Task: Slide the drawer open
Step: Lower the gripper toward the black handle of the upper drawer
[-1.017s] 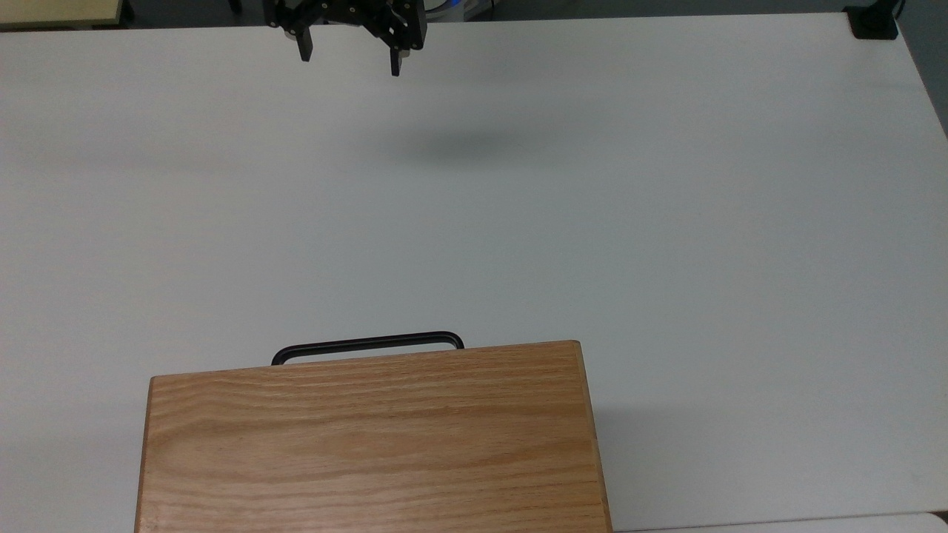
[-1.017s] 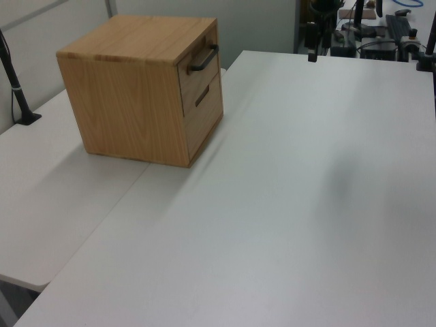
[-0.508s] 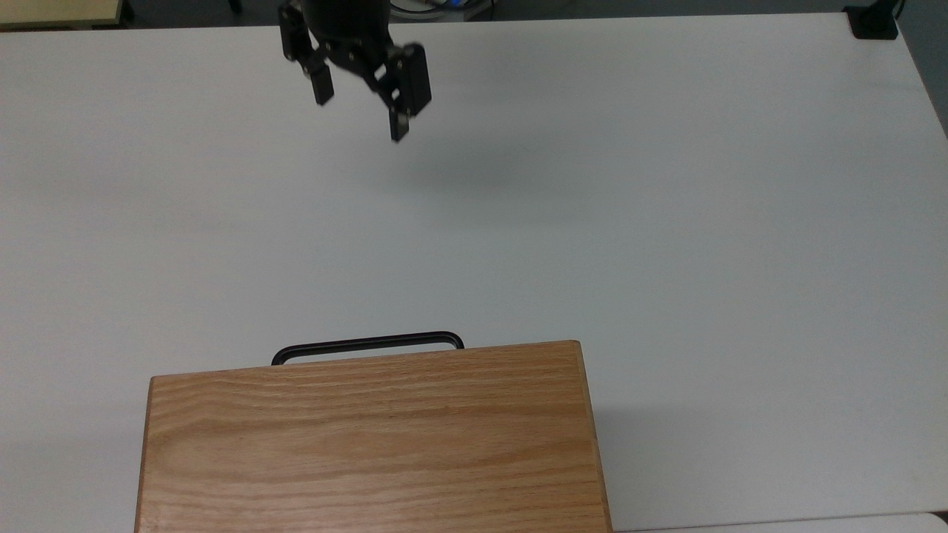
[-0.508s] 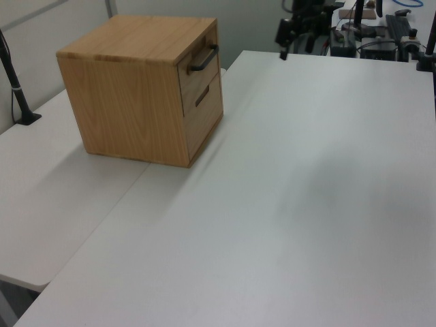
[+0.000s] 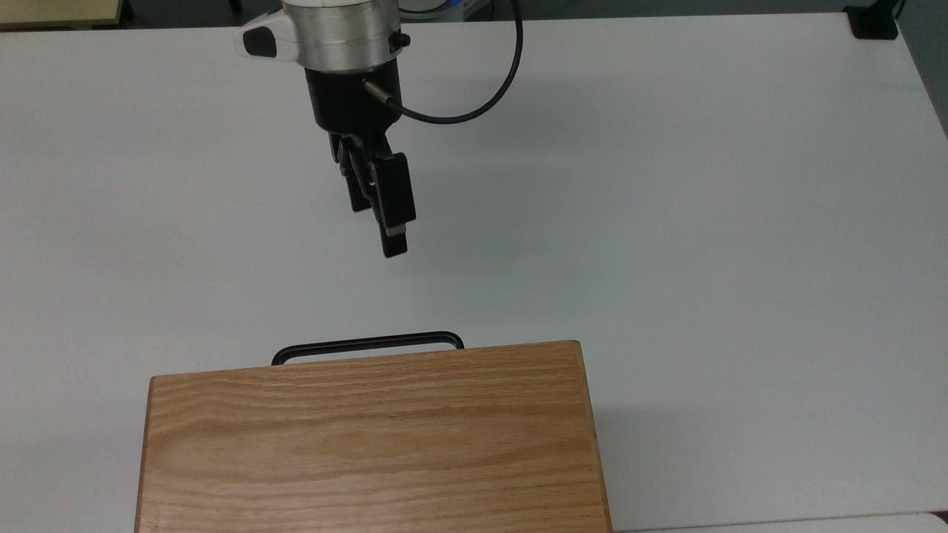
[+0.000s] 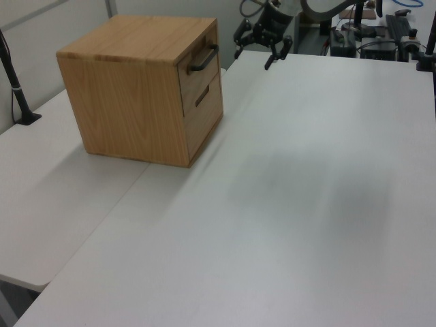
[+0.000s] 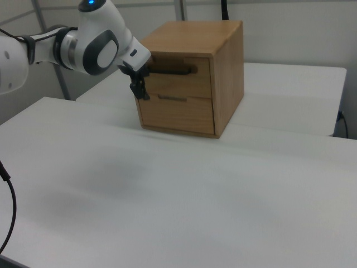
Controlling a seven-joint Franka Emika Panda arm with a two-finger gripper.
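The pincer (image 5: 381, 222) is hanging above the white surface (image 5: 703, 222), short of the cabinet (image 5: 370, 437) and apart from it, with nothing in its grasp. In the left view its two fingers (image 6: 269, 63) are spread apart, so it is standing open; in the top view they are lining up one behind the other, which suggests the wrist is turned so the opening runs up and down. That turn would suit a horizontal bar, one finger going over it and one under.

The drawer (image 7: 181, 70) is sitting shut in the upper part of the cabinet's front, flush with the box. Its black handle (image 5: 368, 345) is sticking out past the cabinet's top edge in the top view, and in the left view the handle (image 6: 204, 58) is running across the upper front panel. A second, lower front with a small slot pull (image 7: 172, 99) is sitting beneath it, also shut.

The cabinet is resting on the surface with its front facing the arm, so a straight pull back toward the arm looks like the way to slide the drawer out. Between the pincer and the handle nothing is standing in the way. A cable (image 5: 474, 111) is looping from the wrist, away from the handle. In the right view the pincer (image 7: 140, 89) is overlapping the cabinet's front edge, though the top view is showing a gap.
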